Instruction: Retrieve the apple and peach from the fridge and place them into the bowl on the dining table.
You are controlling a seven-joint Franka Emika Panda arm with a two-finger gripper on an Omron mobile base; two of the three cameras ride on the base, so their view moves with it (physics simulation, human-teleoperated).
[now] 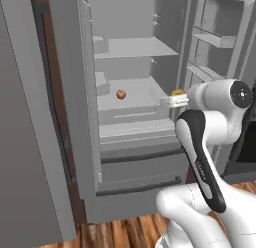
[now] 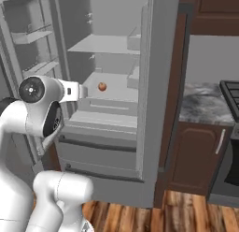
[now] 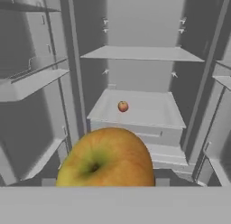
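The fridge (image 1: 75, 117) stands open in front of me, its pale grey shelves (image 3: 142, 53) bare but for a peach. My gripper (image 1: 172, 100) is held out in front of the middle shelf, shut on a yellow-green and red apple (image 3: 106, 157) that looms close in the hand view. A sliver of the apple (image 1: 177, 92) shows above the hand in the left base view. A small reddish peach (image 1: 121, 94) (image 2: 102, 86) (image 3: 122, 106) lies alone on the middle shelf, farther in than the gripper (image 2: 83, 91). The bowl and the dining table are out of view.
Both fridge doors hang open, with door bins (image 1: 215, 39) (image 2: 30, 37) flanking the arm. Two closed drawers (image 1: 137, 164) sit below the shelves. To the right are a stone counter (image 2: 200, 105) on dark cabinets (image 2: 196, 156) and a stove edge (image 2: 231, 95). The floor is wood.
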